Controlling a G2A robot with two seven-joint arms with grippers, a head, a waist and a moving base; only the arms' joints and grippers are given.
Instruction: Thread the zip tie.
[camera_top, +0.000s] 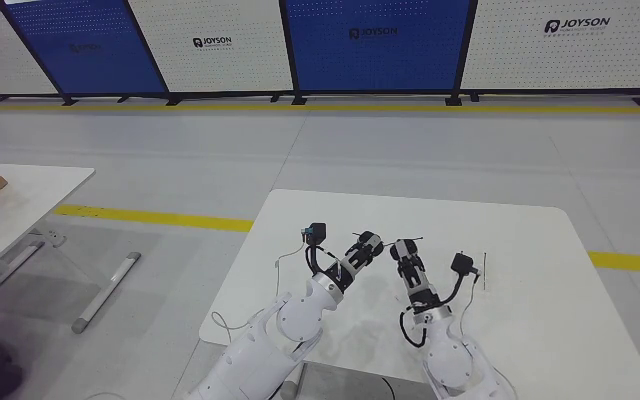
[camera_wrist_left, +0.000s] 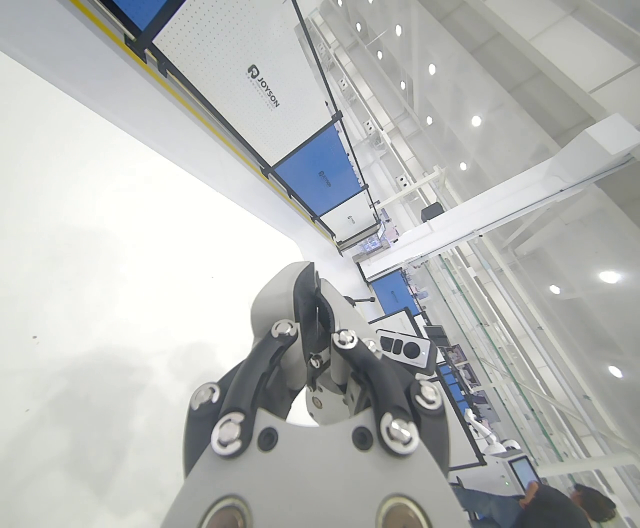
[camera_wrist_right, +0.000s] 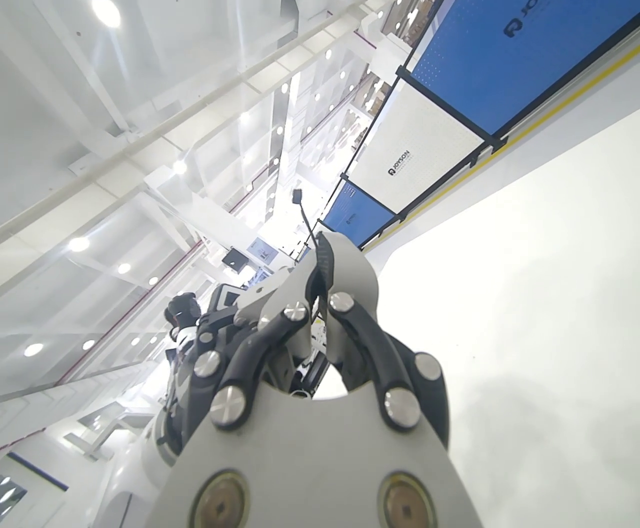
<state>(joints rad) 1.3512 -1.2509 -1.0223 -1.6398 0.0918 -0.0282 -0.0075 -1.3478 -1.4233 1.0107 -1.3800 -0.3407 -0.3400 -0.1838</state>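
My right gripper is clamped on the zip tie: the right wrist view has the strap poking out past the fingertips, square head at the free end, clear of the table. My left gripper is closed too, but I can't tell if anything sits between its pads. The top view adds that both tips hang near each other over the table.

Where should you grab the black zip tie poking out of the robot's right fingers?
Probably the bare strap of the zip tie, between the shut right gripper and the small square head. That stretch stands free in the air with nothing around it. Come from the side, across the strap; the head's bump should stop a slip off the end.
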